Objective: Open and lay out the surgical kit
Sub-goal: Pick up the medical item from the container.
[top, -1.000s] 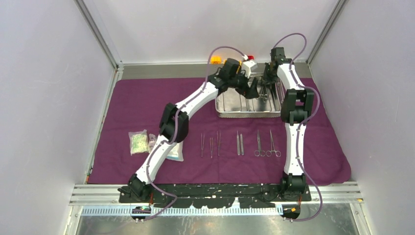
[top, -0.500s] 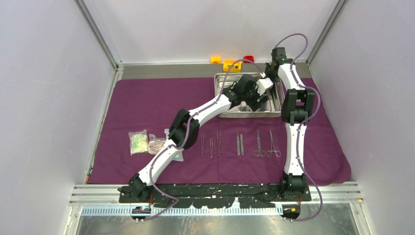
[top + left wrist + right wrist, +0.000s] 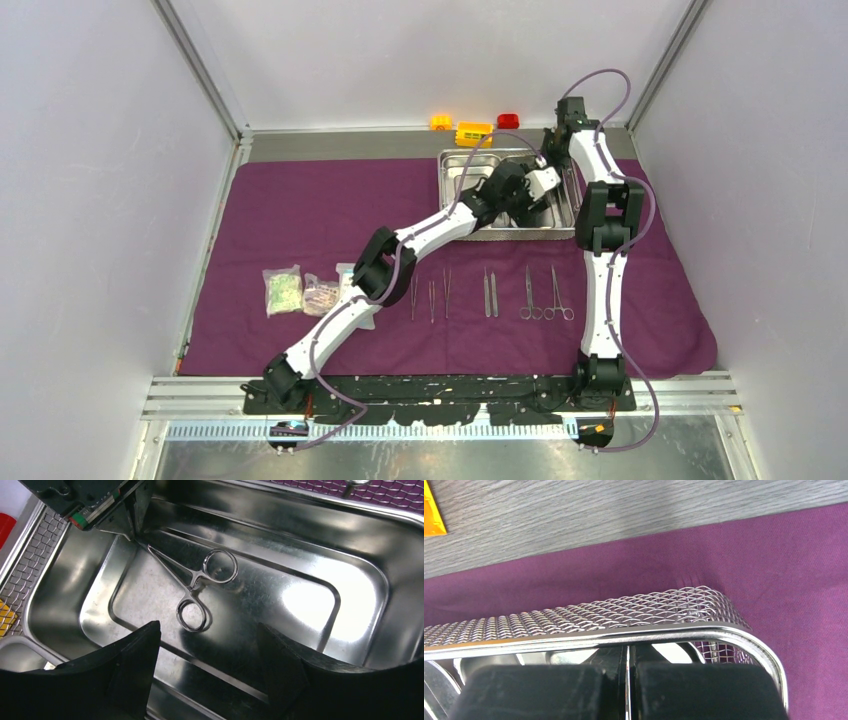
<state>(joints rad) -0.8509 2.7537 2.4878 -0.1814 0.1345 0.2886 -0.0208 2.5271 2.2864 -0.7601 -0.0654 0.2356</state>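
Left wrist: left pincer [image 3: 207,630] open, hovering over clamp [image 3: 197,587] in tray [image 3: 320,580]; right pincer [image 3: 628,677] closed. Next: drop, close across ring handles.

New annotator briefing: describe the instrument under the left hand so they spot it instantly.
On the purple cloth, find the steel tray at the far edge. In its right compartment, below the open left hand, lies a ring-handled clamp, the only instrument there; the other instruments lie in a row on the cloth.
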